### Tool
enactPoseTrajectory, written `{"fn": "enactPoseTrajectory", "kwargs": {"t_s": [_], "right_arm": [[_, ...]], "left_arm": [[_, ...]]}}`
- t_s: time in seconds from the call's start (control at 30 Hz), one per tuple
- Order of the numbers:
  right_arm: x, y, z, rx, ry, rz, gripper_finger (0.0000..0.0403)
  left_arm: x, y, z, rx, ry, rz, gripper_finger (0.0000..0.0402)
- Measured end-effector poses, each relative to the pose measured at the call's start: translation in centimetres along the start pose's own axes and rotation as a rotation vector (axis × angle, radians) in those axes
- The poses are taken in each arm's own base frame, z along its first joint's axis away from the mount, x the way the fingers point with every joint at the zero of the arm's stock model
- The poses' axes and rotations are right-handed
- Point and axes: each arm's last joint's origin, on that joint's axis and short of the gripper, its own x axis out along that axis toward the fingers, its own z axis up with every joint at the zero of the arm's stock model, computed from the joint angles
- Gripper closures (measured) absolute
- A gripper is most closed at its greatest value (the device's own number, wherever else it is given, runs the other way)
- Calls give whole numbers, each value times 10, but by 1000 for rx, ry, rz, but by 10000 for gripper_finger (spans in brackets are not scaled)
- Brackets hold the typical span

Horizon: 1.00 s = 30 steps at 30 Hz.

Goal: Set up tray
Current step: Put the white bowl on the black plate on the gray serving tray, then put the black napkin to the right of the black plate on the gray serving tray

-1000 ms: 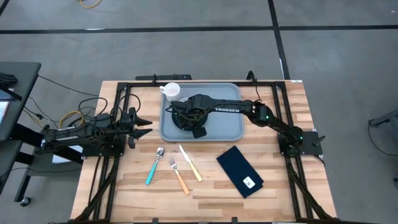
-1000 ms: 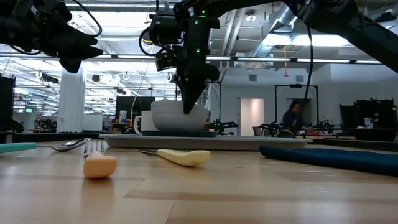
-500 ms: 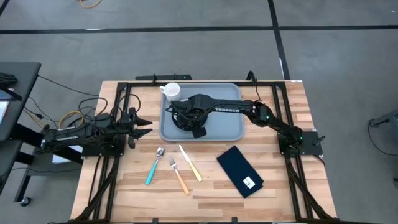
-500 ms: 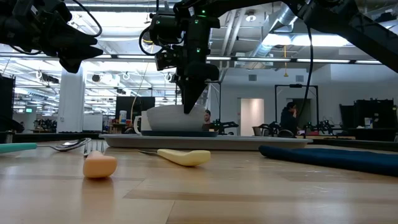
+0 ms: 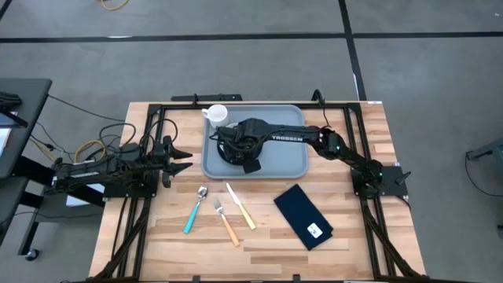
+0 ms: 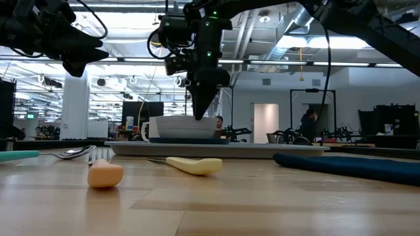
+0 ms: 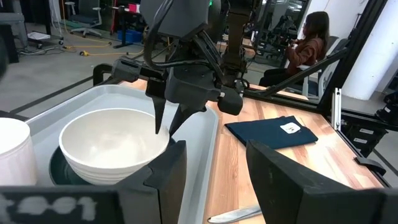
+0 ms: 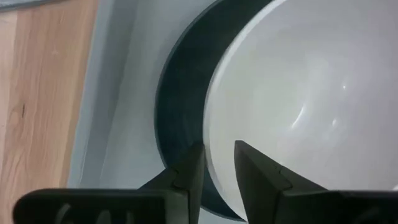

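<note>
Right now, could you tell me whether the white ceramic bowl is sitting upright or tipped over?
Upright. The white ceramic bowl sits mouth up on a dark plate in the grey-blue tray, empty inside, with the right gripper straddling its rim.

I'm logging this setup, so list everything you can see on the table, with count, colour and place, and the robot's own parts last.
tray: one, light grey-blue, far middle of the table.
plate: one, dark, on the tray's left part.
bowl: one, white, on the plate.
mug: one, white, tray's far left corner.
spoon: one, teal handle, near the tray.
fork: one, orange handle, beside the spoon.
knife: one, pale yellow handle, right of the fork.
napkin: one, dark navy, near right.
left gripper: open, left of the tray.
right gripper: straddling the bowl's rim.
</note>
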Motion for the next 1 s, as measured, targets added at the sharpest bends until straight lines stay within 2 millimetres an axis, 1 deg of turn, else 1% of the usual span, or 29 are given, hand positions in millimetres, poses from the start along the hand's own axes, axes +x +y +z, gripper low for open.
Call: {"fn": "enactPoseTrajectory", "kwargs": {"t_s": [0.27,0.4,0.57,0.7,0.77,0.83,0.9,0.97,1.0], "right_arm": [[-1,5,2,-11,6,5,305],[-10,12,4,-30,17,9,305],[-26,24,6,-30,41,-64,305],[-44,33,3,39,63,-103,305],[-52,38,-4,85,104,-83,305],[-60,43,-6,141,108,-75,305],[-67,47,-14,192,164,-42,305],[-70,47,-13,240,124,-23,304],[-72,49,-16,253,129,10,304]], "left_arm": [[0,0,0,0,0,0,246],[0,0,0,0,3,0,246],[0,0,0,0,5,1,246],[0,0,0,0,4,1,246],[0,0,0,0,5,1,246],[0,0,-1,0,6,1,246],[0,0,-1,0,7,3,246],[0,0,-1,0,8,1,246],[0,0,-1,0,9,0,246]]}}
